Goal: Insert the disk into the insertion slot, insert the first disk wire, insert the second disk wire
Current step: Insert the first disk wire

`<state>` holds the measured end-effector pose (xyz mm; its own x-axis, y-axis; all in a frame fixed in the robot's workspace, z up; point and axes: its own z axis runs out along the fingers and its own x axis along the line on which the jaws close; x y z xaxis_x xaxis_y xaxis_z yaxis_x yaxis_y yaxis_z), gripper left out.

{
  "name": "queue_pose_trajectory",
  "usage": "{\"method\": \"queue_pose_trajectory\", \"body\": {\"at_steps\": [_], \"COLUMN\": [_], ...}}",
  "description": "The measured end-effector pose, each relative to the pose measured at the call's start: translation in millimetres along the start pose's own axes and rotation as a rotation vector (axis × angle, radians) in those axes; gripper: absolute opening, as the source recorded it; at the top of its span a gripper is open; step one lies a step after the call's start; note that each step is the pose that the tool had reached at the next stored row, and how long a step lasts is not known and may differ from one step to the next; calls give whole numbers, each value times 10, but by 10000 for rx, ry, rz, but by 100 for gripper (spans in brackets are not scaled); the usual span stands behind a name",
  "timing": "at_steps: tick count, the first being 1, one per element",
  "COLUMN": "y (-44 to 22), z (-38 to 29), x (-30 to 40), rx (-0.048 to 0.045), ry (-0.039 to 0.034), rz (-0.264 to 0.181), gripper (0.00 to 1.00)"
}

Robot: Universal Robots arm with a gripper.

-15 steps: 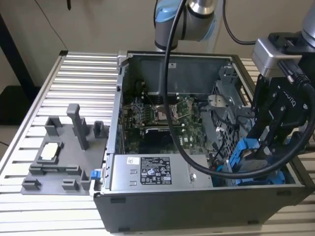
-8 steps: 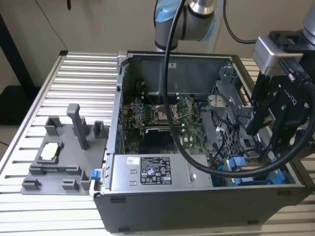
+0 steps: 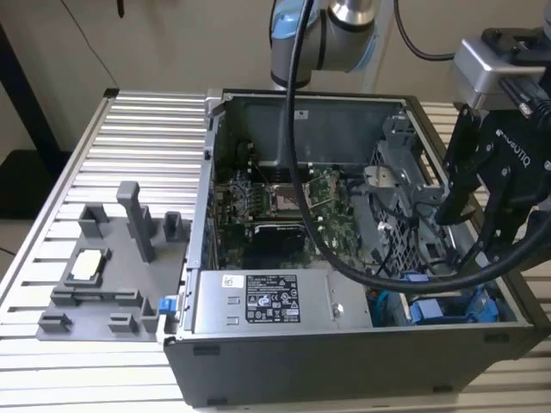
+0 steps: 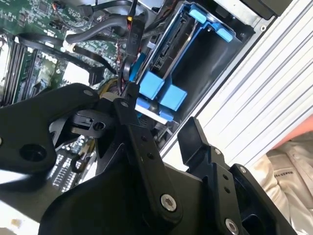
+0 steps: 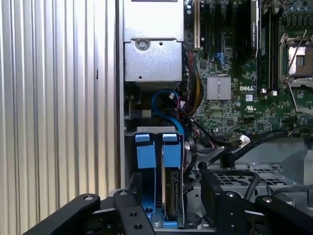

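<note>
Already slotted disk (image 5: 172,196), jaws spread above

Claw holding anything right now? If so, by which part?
Nothing. The black claw is open and empty, over the silver hard drive in its blue plastic carrier, seated in the grey metal cage slot.

Tight gap at the drive cage — cables one side, wall the other

In the first wrist view the gripper (image 5: 168,178) stands with fingers apart astride the disk (image 5: 172,193), which sits in the drive cage (image 5: 274,176). Just beside it loop black cables (image 5: 230,147); the case wall (image 5: 120,98) hems the other side, and the power-supply box (image 5: 152,54) blocks beyond — open room lies over the slatted table (image 5: 58,117).
</note>
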<state>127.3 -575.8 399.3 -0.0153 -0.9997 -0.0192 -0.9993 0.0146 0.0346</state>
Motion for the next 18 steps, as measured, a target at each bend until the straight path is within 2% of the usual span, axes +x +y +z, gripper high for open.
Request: {"method": "queue_pose_trajectory", "body": {"at_steps": [2,3,5,7,9,13,14,15,16,18], "y": [1,3,6,9,12,17,18,22,25,26], "z": [-9,-10,-9,-10,-10,-10,-10,-9,-4,5], "x": [-1,-1,-1,-1,-1,-1,-1,-2,-4,-16], "rx": [16,63,249,473,740,1328,1489,1656,1780,1927], "ry": [-9,-37,-218,-419,-574,-825,-878,-908,-914,-915], "rz": [-3,-6,-36,-75,-112,-186,-206,-229,-258,-392], "gripper": [60,60,60,60,60,60,60,60,60,60]}}
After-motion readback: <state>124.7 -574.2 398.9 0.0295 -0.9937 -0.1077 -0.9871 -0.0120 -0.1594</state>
